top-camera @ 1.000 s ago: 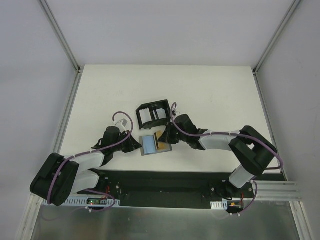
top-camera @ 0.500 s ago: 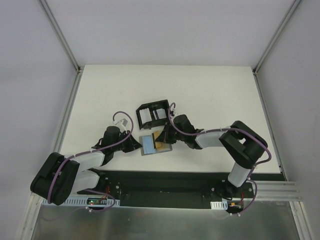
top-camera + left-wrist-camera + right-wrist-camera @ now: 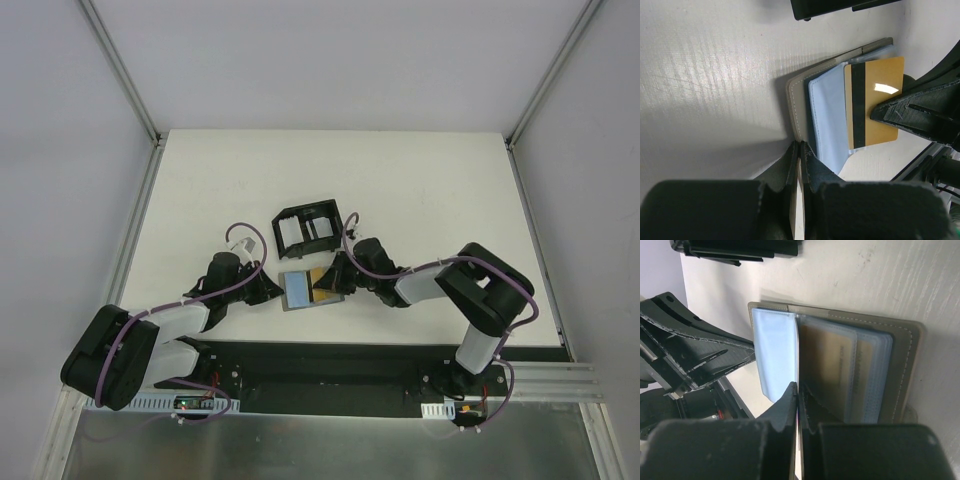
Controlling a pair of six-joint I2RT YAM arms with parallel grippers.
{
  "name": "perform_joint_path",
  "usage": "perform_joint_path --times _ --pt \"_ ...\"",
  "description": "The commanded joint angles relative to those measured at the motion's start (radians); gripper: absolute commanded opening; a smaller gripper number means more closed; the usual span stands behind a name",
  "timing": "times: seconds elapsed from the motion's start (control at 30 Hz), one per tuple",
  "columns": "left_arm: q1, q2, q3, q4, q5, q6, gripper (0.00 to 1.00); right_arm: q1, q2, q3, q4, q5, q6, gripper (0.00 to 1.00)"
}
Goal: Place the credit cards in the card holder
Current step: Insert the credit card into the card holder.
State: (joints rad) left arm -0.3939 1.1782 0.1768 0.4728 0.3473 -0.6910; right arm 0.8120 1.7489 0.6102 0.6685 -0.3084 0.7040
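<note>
Left wrist: gold card (image 3: pixel 872 95) is pinched by right end effector (image 3: pixel 879 112) over open holder (image 3: pixel 826 115); holder's edge is touched by closed left end effector (image 3: pixel 798 147).

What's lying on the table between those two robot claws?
An open grey wallet, pale blue inside, with a gold card at the right gripper's end, lies between it and the left gripper. The top view shows it best.
</note>
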Motion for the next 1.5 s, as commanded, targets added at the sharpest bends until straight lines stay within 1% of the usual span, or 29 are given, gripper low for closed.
perform_joint_path --times 0.0,0.07,0.63,0.93,1.1,1.3,1.47 --pt "-0.010 0.020 -0.002 -0.077 -0.028 0.021 0.00 -0.002 0.023 -0.030 0.052 -0.018 0.028 0.01" --pt "-0.010 0.020 0.000 -0.076 -0.027 0.021 0.00 0.001 0.026 -0.035 0.077 -0.026 0.046 0.01" --pt "-0.010 0.028 0.000 -0.076 -0.016 0.019 0.00 0.003 0.084 0.020 0.108 -0.046 0.080 0.01" --pt "-0.010 0.028 0.001 -0.072 -0.022 0.019 0.00 0.001 0.044 -0.030 0.094 -0.031 0.084 0.01" --pt "-0.010 0.032 0.003 -0.071 -0.021 0.018 0.00 0.016 0.084 0.013 0.088 -0.098 0.089 0.00" --pt "-0.010 0.041 0.006 -0.065 -0.014 0.019 0.00 0.042 0.107 0.077 0.069 -0.107 0.086 0.01" --pt "-0.010 0.038 0.004 -0.062 -0.018 0.016 0.00 0.049 0.112 0.092 0.051 -0.100 0.086 0.01"
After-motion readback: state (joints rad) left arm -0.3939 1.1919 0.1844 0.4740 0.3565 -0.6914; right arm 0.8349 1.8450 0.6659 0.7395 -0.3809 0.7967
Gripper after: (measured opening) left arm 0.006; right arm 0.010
